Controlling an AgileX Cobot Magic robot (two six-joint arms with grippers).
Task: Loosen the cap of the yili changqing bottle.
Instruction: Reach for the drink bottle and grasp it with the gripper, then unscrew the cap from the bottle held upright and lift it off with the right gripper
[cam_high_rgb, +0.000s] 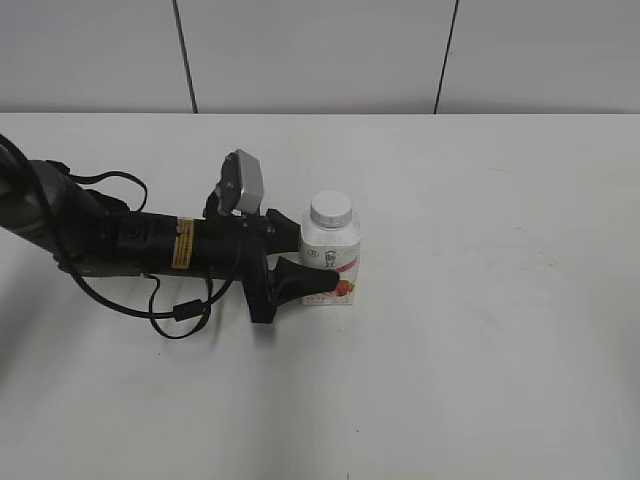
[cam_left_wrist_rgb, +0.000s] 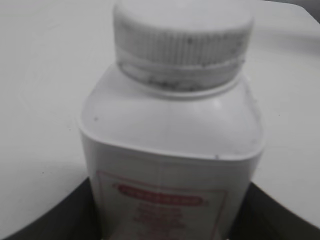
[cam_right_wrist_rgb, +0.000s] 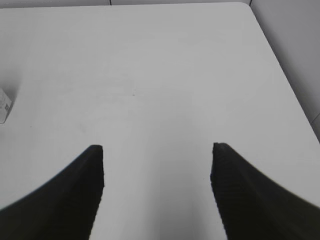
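One claw, the left claw (cam_high_rgb: 312, 272), is clamping the bottle (cam_high_rgb: 330, 262) upright on the counter (cam_high_rgb: 480, 330), likely steadying it while the cap (cam_high_rgb: 331, 209) is sitting untouched; the right claw (cam_right_wrist_rgb: 157, 167) is gaping wide.

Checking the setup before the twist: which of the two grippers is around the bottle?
The left gripper: its jaws flank the bottle low on the body. The right gripper is open over bare table.
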